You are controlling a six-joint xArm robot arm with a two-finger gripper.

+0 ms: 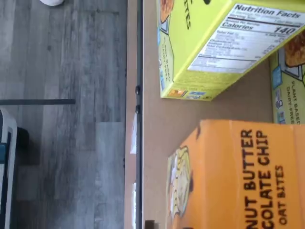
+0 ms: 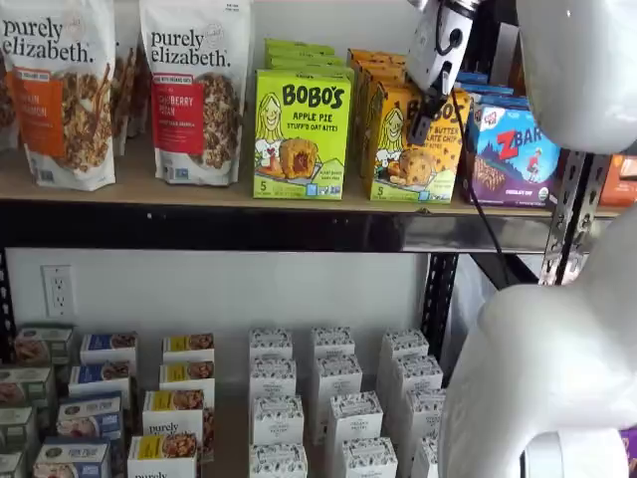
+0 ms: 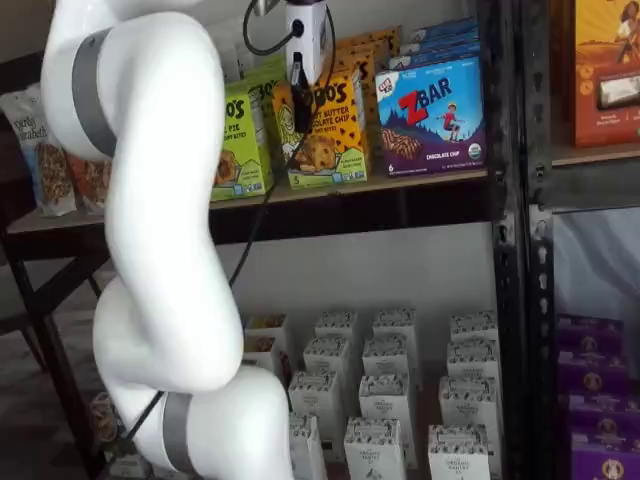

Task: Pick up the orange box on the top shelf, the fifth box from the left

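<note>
The orange box is being kept upright at the front of the top shelf, between a lime-green Bobo's carton and a blue ZBar box. The gripper is being held before its face; the jaws are parted.

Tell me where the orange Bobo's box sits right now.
In both shelf views the orange box stands at the front of the top shelf, between the green Bobo's carton and the blue ZBar box.
</note>
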